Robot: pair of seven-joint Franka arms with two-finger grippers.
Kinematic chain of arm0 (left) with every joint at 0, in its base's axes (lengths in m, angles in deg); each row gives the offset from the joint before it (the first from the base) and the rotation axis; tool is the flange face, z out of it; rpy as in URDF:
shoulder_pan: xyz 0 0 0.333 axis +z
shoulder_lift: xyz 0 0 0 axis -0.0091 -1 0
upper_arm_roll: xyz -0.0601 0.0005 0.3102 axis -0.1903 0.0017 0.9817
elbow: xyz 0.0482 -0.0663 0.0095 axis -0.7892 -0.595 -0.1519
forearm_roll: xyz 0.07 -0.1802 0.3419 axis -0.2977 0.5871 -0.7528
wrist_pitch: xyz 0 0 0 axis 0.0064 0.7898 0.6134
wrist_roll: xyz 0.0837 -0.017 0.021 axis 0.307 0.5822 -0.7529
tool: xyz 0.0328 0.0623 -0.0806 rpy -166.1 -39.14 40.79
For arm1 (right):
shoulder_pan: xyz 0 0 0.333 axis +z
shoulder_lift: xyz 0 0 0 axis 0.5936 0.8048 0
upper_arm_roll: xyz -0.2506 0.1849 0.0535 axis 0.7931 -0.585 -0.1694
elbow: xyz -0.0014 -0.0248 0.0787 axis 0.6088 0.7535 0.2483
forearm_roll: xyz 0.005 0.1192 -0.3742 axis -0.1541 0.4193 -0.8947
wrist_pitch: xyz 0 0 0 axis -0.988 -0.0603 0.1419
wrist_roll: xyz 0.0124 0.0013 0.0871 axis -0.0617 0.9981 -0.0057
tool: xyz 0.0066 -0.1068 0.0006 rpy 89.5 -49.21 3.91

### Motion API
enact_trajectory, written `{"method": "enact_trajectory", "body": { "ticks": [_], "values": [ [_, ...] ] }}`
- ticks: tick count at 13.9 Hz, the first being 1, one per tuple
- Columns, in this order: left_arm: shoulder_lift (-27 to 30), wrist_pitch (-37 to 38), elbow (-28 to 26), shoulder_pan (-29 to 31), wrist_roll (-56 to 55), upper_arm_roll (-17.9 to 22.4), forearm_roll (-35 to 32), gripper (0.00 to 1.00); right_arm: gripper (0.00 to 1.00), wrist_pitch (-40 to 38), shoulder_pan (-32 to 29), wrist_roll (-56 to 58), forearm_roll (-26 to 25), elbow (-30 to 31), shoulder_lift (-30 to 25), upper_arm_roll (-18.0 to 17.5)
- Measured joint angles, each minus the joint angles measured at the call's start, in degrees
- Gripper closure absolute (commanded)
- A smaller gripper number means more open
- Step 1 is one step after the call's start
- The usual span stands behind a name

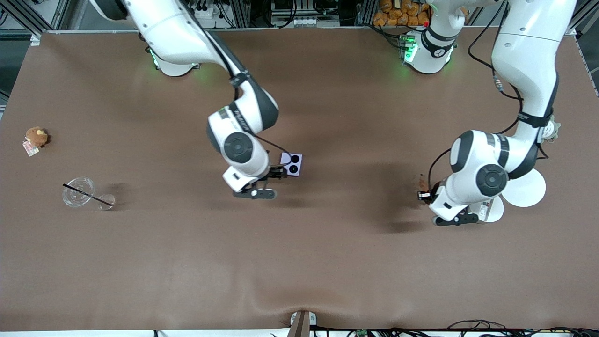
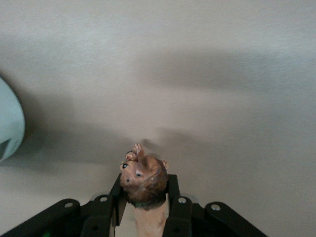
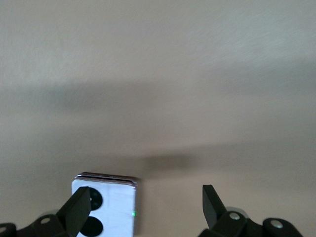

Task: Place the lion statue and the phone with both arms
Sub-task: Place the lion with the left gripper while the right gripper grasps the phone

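The lion statue, a small reddish-brown figurine, is clamped between the fingers of my left gripper, head pointing out past the tips. In the front view the lion statue and the left gripper are over the table toward the left arm's end. The pale lavender phone lies flat mid-table with its two black camera circles up. My right gripper is at the phone, jaws wide open. In the right wrist view the phone lies by one finger, and the right gripper grips nothing.
A brown plush toy with a tag lies near the right arm's end. A clear cup with a black straw lies nearer the front camera than the plush. White round discs sit under the left arm.
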Motion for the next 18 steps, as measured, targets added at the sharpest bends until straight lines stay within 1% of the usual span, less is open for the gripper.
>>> {"method": "enact_trajectory", "body": {
  "ticks": [2, 7, 11, 13, 16, 18],
  "values": [
    [0.56, 0.00, -0.98, 0.29, 0.27, -0.13, -0.26, 1.00, 0.00, 1.56, 2.35, -2.35, -0.03, 1.06, 0.22, 0.05],
    [1.13, 0.00, -1.99, 0.18, 0.21, -0.57, -6.53, 1.00, 0.00, 2.17, 5.93, -6.75, -0.16, 1.82, 0.51, 0.17],
    [1.13, -1.38, -2.14, 0.23, 0.22, -0.56, -7.62, 1.00, 0.00, 5.05, 6.70, -10.45, -2.53, 2.25, 2.86, 0.33],
    [1.13, -2.10, -2.27, 0.24, 0.24, -0.55, -8.17, 1.00, 0.00, 6.46, 6.91, -11.14, -2.60, 2.25, 3.77, 0.33],
    [1.07, -2.53, -2.29, 0.93, 0.25, -0.33, -11.05, 1.00, 0.00, 7.64, 7.01, -12.43, -2.61, 2.22, 3.96, 0.34],
    [0.76, -3.48, -2.32, 1.43, 0.36, -0.28, -11.16, 1.00, 0.00, 7.99, 7.01, -12.75, -2.61, 2.20, 3.96, 0.36]
  ]
}}
